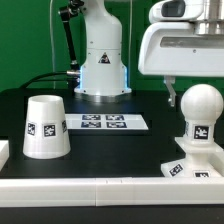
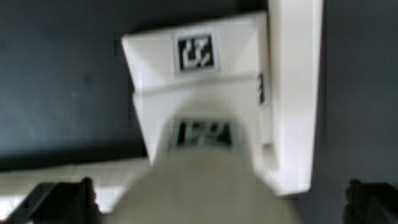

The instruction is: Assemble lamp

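The round-headed bulb (image 1: 200, 112) stands upright on the flat square base (image 1: 188, 166) at the exterior view's right, by the white front rail. The tapered shade (image 1: 46, 127) stands mouth-down at the exterior view's left, apart from them. My gripper (image 1: 190, 93) hangs over the bulb's head; one finger (image 1: 170, 93) shows beside it and the other is hidden. In the wrist view the bulb (image 2: 199, 165) fills the gap between the two dark fingertips (image 2: 64, 202). The gripper (image 2: 217, 200) is open wide and touches nothing. The base (image 2: 192, 58) lies beyond, tag up.
The marker board (image 1: 103, 122) lies flat in the middle, in front of the robot's pedestal (image 1: 102, 65). A white rail (image 1: 90, 186) runs along the table's front edge and shows beside the base in the wrist view (image 2: 295, 100). A white block (image 1: 3, 151) sits at the exterior view's far left.
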Controlling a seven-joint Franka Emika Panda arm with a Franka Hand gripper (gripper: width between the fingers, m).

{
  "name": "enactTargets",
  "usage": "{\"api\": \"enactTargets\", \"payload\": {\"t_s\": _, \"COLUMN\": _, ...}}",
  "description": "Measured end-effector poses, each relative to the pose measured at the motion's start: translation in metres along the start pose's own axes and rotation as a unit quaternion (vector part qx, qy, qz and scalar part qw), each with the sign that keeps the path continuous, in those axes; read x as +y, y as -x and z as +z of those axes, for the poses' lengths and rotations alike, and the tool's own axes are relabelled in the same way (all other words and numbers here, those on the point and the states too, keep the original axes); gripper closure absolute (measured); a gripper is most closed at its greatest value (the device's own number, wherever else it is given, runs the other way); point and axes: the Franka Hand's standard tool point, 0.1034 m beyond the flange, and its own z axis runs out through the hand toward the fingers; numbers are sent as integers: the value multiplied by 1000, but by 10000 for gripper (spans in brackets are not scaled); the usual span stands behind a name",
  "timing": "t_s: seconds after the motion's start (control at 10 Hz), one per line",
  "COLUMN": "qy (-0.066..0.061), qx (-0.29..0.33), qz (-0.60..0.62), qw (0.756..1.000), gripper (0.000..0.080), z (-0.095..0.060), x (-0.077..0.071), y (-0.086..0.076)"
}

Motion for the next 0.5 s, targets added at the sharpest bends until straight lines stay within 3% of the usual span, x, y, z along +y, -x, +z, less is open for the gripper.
{"api": "enactTargets", "payload": {"t_s": 0.2, "qy": -2, "qx": -2, "qz": -4, "qw": 1000, "gripper": 101, "z": -3, "x": 5, "y": 21}}
{"api": "enactTargets", "payload": {"t_s": 0.5, "qy": -4, "qx": -4, "qz": -2, "qw": 1000, "gripper": 101, "z": -1, "x": 4, "y": 21}}
